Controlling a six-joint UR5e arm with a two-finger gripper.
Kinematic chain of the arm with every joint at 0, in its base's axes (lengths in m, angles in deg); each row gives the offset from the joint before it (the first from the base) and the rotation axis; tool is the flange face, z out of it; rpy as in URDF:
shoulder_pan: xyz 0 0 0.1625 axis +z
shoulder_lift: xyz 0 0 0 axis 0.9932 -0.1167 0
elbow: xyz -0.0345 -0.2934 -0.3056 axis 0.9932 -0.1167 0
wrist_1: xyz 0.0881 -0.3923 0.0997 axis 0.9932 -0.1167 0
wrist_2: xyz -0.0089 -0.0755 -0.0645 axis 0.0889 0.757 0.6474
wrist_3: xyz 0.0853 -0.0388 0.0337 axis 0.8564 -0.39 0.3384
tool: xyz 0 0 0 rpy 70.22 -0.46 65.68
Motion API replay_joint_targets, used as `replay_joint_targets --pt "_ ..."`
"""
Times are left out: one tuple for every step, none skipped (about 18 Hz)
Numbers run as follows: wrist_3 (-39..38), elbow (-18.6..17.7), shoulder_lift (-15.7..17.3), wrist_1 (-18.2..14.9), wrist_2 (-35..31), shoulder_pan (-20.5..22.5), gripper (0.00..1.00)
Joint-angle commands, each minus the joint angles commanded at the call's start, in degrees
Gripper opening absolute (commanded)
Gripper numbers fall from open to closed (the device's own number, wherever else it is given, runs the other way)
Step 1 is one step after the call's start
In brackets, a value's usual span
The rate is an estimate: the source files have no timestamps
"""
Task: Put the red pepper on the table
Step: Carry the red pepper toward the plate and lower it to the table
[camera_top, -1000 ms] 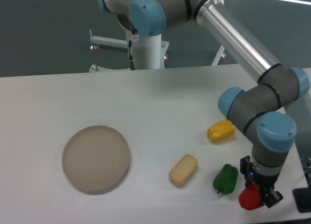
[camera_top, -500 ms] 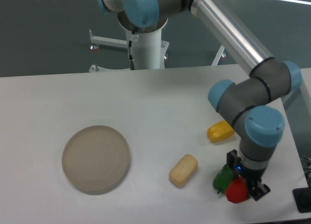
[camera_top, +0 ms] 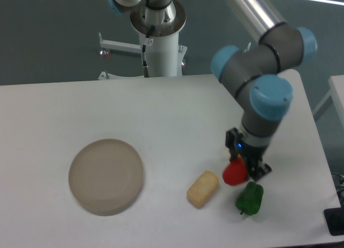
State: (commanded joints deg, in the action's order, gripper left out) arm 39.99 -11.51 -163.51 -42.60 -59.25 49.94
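The red pepper (camera_top: pixel 234 174) is small and glossy, held in my gripper (camera_top: pixel 240 169) well above the white table (camera_top: pixel 161 108), right of centre. The gripper is shut on the pepper, its dark fingers on either side of it. The pepper hangs between the beige bread-like piece (camera_top: pixel 202 189) on its left and the green pepper (camera_top: pixel 250 198) below right. The red pepper does not touch the tabletop.
A round beige plate (camera_top: pixel 106 176) lies at the left front. The arm's elbow and wrist (camera_top: pixel 263 97) stand over the right part of the table. The table's right edge runs well to the right of the green pepper.
The gripper has carried the red pepper from the front right corner up and to the left, past the green pepper. The yellow pepper seen earlier is now hidden behind the arm.
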Motion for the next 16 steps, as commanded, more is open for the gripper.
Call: replay_joint_targets --pt "0.0 -1.6 1.07 -0.09 0.17 0.0 0.41" --pt "0.09 -3.35 1.95 0.0 0.52 0.0 0.41" --pt "-0.17 -5.55 2.65 0.09 2.18 0.09 0.41" --pt "-0.78 -7.74 3.09 1.13 5.33 0.35 0.41" --pt "-1.4 -9.77 3.19 3.23 8.15 0.53 0.4" --pt "-1.67 -12.57 3.88 5.69 9.74 0.53 0.4" --pt "-1.76 -14.25 4.67 6.5 10.02 0.35 0.4" --pt "-2.19 -15.57 5.38 7.37 10.54 0.26 0.4" --pt "-2.98 -16.02 5.56 7.99 11.85 0.09 0.4" --pt "-3.68 -16.46 5.56 8.09 13.08 0.0 0.41" --pt "-4.39 -17.16 5.56 8.35 13.44 -0.17 0.41" --pt "-4.83 -18.39 5.56 9.74 13.45 -0.96 0.41" --pt "-5.18 -19.01 5.47 11.15 13.36 -1.31 0.41" --pt "-6.06 -20.76 5.65 12.99 13.36 -1.58 0.41" --pt "-6.06 -21.9 5.82 13.97 13.36 -1.67 0.41" --pt "-6.24 -22.52 5.91 14.85 13.36 -1.67 0.41"
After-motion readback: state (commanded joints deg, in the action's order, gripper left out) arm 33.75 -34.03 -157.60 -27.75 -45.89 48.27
